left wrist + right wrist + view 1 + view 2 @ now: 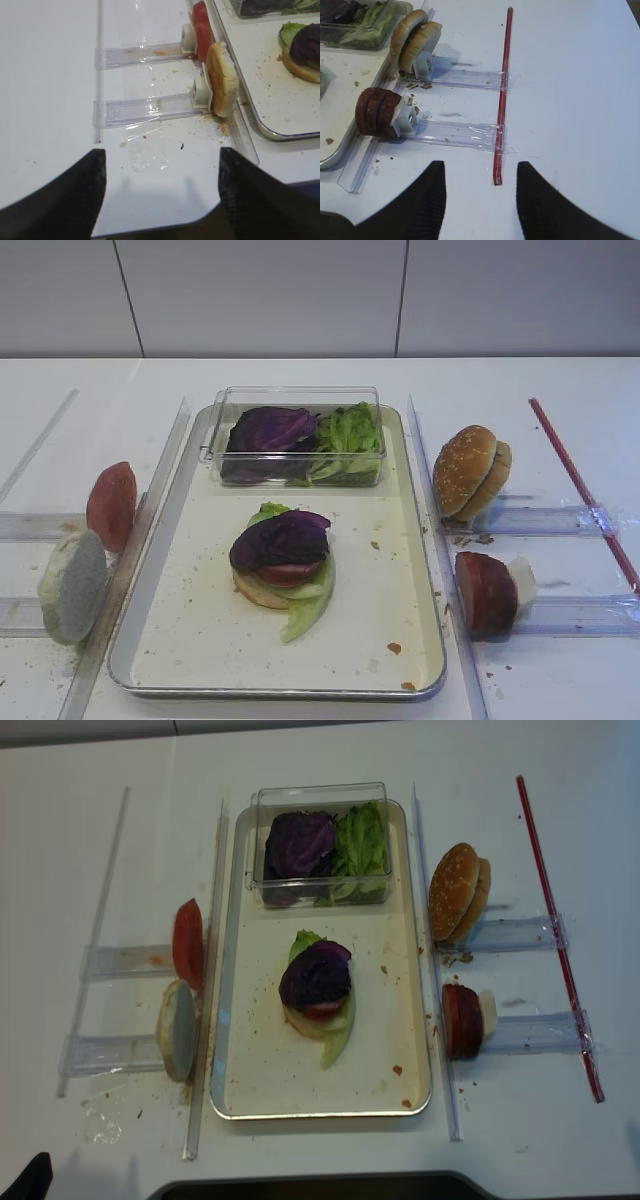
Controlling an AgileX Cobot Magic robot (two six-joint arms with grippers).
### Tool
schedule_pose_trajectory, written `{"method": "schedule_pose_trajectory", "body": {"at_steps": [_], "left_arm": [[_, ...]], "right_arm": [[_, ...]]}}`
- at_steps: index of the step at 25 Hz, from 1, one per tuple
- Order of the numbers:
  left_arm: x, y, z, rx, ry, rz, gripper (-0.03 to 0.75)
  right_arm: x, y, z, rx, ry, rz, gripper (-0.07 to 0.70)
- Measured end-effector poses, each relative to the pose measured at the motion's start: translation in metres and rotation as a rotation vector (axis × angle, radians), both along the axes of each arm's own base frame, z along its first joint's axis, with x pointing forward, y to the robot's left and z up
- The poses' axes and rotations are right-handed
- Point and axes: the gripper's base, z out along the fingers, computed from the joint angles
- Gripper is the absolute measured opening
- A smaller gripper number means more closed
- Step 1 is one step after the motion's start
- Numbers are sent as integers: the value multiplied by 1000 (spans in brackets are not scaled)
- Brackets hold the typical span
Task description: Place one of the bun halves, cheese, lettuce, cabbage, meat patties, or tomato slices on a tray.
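Note:
On the silver tray (200, 630) lies a stack: a bun half (254, 591), lettuce (306, 608), a tomato slice (290, 573), and a purple cabbage leaf (282, 538) on top. Left of the tray, tomato slices (111, 505) and a bun half (221, 80) stand on edge. On the right stand sesame bun halves (415, 40) and meat patties (377, 112). No cheese shows. My left gripper (162, 155) is open over bare table, near the front edge. My right gripper (481, 167) is open and holds nothing, right of the patties.
A clear plastic box (297, 435) with purple leaves and lettuce sits at the tray's back. Clear plastic holders (455, 132) and long rails (150, 500) flank the tray. A red strip (502, 95) is taped across the right holders. Crumbs dot the tray floor.

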Motion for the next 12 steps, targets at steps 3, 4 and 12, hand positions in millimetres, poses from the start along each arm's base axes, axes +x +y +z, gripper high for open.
{"method": "schedule_pose_trajectory", "body": {"at_steps": [3,4,12], "left_arm": [[0,0,0,0,0,0,439],[0,0,0,0,0,0,439],[0,0,0,0,0,0,439]], "right_arm": [[0,0,0,0,0,0,343],[0,0,0,0,0,0,343],[0,0,0,0,0,0,343]]}}
